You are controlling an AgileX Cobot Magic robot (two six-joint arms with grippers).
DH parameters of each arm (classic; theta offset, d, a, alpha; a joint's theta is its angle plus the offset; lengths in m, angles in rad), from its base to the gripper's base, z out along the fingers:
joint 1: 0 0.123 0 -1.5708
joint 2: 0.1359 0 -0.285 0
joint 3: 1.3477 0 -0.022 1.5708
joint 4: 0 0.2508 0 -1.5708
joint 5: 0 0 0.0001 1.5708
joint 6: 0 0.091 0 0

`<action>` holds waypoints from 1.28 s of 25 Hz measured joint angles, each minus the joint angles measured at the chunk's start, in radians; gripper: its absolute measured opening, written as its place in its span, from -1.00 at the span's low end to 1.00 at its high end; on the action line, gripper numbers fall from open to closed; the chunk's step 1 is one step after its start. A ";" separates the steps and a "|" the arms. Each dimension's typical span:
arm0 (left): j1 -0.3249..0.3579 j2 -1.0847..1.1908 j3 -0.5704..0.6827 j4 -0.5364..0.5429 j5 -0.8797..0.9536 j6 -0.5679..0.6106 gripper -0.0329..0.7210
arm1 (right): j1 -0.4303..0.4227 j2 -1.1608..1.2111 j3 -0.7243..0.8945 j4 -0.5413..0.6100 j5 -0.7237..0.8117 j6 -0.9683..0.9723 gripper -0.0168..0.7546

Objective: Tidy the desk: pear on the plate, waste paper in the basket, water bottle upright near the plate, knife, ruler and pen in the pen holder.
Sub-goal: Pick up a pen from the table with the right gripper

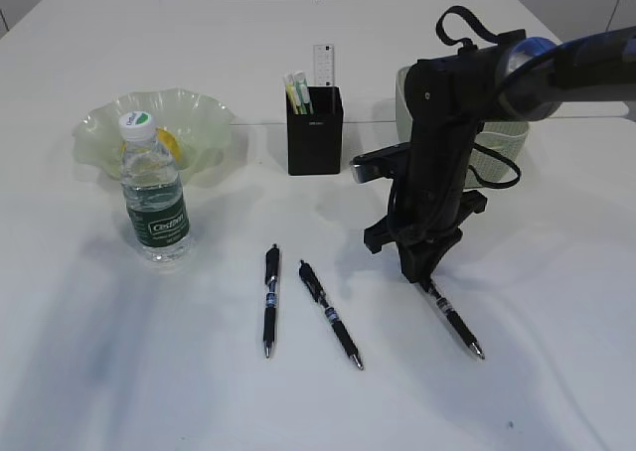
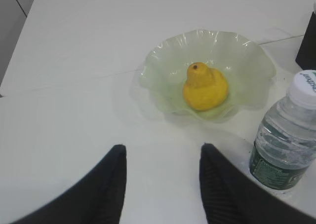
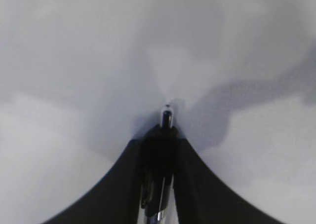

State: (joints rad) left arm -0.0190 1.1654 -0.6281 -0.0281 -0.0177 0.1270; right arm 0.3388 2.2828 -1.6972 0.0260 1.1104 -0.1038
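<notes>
At nine o'clock, the pear point(image 2: 205, 87) already sat on the plate point(image 2: 163, 61), the water bottle point(image 1: 154, 193) upright beside it. The left gripper point(image 2: 163, 184) hovered half open, empty. At twelve, the pen holder point(image 1: 314, 133) held the ruler point(image 1: 324, 66). Three pens remained on the desk point(image 1: 99, 352). At four o'clock, the right gripper point(image 3: 158, 184) pinched the slim black rightmost pen point(image 1: 452, 319); lifting it seemingly came next.

The water bottle point(image 1: 154, 195) standing just in front of the plate point(image 1: 99, 133) bears a dark green label with white lettering that looks like "C'estbon", though it is small. Its white cap carries green print too blurred to read. The ruler's point(image 1: 323, 66) markings are too fine to read.
</notes>
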 joint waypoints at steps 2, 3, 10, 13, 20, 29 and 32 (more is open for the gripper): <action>0.000 0.000 0.000 0.000 0.000 0.000 -0.01 | 0.000 0.000 0.000 0.000 0.000 0.005 -0.61; 0.000 0.000 0.000 0.000 0.000 0.000 -0.01 | 0.000 0.000 0.000 0.000 0.000 0.008 -0.62; 0.000 0.000 0.000 0.000 0.000 0.000 -0.01 | 0.000 0.000 0.000 0.002 0.000 0.011 -0.62; 0.000 0.000 0.000 0.000 0.000 0.000 -0.01 | 0.000 0.000 0.000 0.002 0.000 0.018 -0.62; 0.000 0.000 0.000 0.000 0.000 0.000 -0.01 | 0.000 0.000 0.000 0.003 0.000 0.038 -0.62; 0.000 0.000 0.000 0.000 0.000 0.000 -0.01 | 0.000 0.000 0.000 0.003 -0.002 0.052 -0.62; 0.000 0.000 0.000 0.000 0.000 0.000 -0.01 | 0.000 0.000 -0.005 0.003 -0.002 0.052 -0.62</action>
State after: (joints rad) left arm -0.0190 1.1654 -0.6281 -0.0281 -0.0177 0.1270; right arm 0.3388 2.2828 -1.7017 0.0295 1.1087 -0.0520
